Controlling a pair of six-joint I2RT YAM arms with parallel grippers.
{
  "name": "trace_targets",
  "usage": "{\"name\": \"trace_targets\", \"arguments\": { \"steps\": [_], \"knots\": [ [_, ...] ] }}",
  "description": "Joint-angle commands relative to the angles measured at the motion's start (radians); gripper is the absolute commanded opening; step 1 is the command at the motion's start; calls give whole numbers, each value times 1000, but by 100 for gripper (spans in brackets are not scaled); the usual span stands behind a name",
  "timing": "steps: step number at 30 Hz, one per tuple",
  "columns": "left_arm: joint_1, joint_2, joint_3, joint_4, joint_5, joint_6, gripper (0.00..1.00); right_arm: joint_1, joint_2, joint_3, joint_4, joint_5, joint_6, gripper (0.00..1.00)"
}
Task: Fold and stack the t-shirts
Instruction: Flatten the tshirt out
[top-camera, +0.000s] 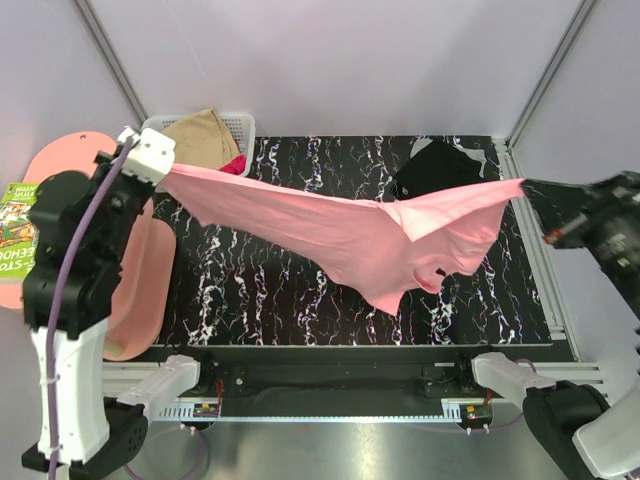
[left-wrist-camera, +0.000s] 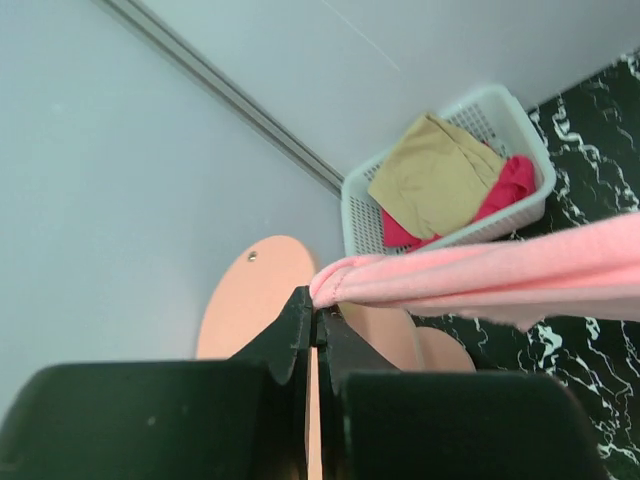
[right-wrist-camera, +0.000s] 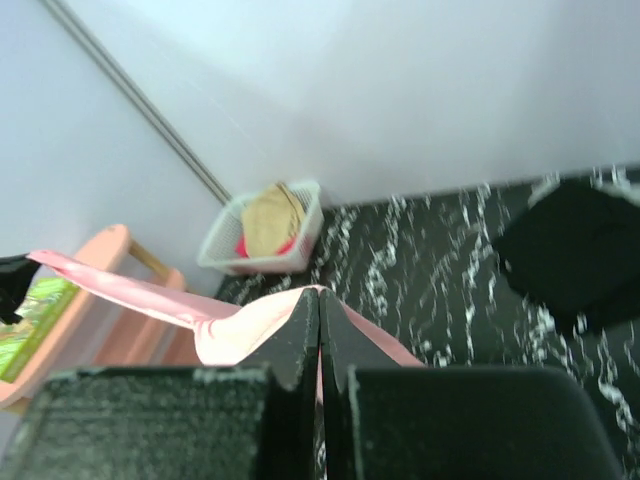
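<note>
Over the black bench (top-camera: 250, 300) with its white streaks hangs the pink t-shirt (top-camera: 340, 235), the biggest soft thing to see. It is stretched wide in the air from the left side to the right side. Its middle sags down toward the bench. It is not folded yet.

Next in size is the black t-shirt (top-camera: 435, 165). It lies on the far right part of the bench, pulled into a small shape. It looks folded, but I cannot tell how neat it is.

The white basket (top-camera: 243, 122) sits at the far left corner. Inside it are the tan t-shirt (top-camera: 200, 138) and, beside it, a bit of the magenta t-shirt (top-camera: 234, 164). Both look bunched up.

The left hand (left-wrist-camera: 316, 318) is pressed together, pinching one end of the pink t-shirt. The right hand (right-wrist-camera: 320, 300) is pressed together too, pinching the other end.

I think the job is only just begun. Maybe one shirt is done. The pink t-shirt needs laying flat and folding. Two more wait in the basket, and all of them must go in one pile.
</note>
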Motion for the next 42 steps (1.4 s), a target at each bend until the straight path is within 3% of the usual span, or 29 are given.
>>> {"name": "trace_targets", "arguments": {
  "steps": [1,4,7,15,21,28,33,42],
  "knots": [
    [6,-41,100,-78,-1,-20,0,-1,74,292,-120,-47,-53,0],
    [6,-54,168,-151,22,-38,0,-3,87,358,-143,-68,-38,0],
    [6,-77,188,-185,38,-43,0,-1,44,251,-116,-71,-19,0],
    [6,-83,-92,-95,57,-29,0,-3,-8,-142,34,21,-32,0],
    [6,26,-333,21,103,-40,0,-1,111,-315,194,113,-84,0],
    [9,178,-530,201,51,2,0,-3,329,-382,358,45,-49,0],
    [29,296,-585,333,14,36,0,-1,467,-405,392,39,-61,0],
    [66,547,-516,453,-38,66,0,-5,622,-411,421,36,-62,0]
  ]
}}
